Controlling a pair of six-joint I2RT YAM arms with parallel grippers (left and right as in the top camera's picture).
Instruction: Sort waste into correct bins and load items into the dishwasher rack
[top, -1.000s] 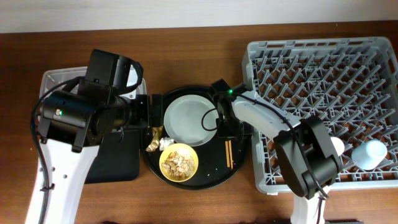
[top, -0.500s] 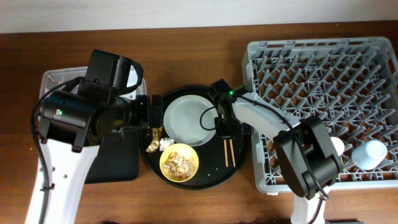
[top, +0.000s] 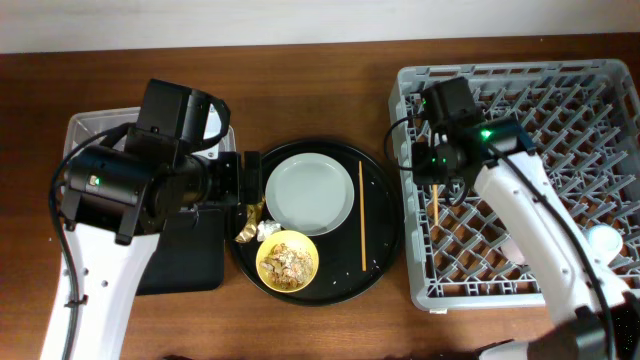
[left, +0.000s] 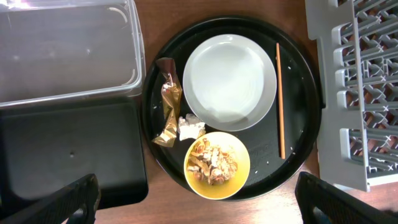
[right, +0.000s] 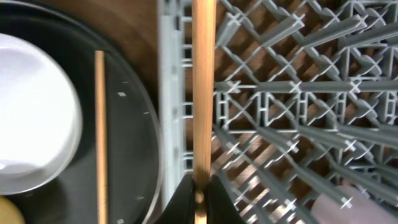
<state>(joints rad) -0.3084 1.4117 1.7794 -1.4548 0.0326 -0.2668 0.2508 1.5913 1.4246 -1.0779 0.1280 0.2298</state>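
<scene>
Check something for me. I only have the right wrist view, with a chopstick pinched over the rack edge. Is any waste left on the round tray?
Observer: Yes. A gold-brown wrapper and a white tissue wad lie on the round tray, left of the plate.
Operator: And the yellow bowl?
Observer: It holds flaky food scraps.
Operator: Anything in the bins yet?
Observer: Nothing shows in the clear tub or the black tray.

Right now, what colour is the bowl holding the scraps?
Yellow. The bowl shows best in the left wrist view.
</scene>
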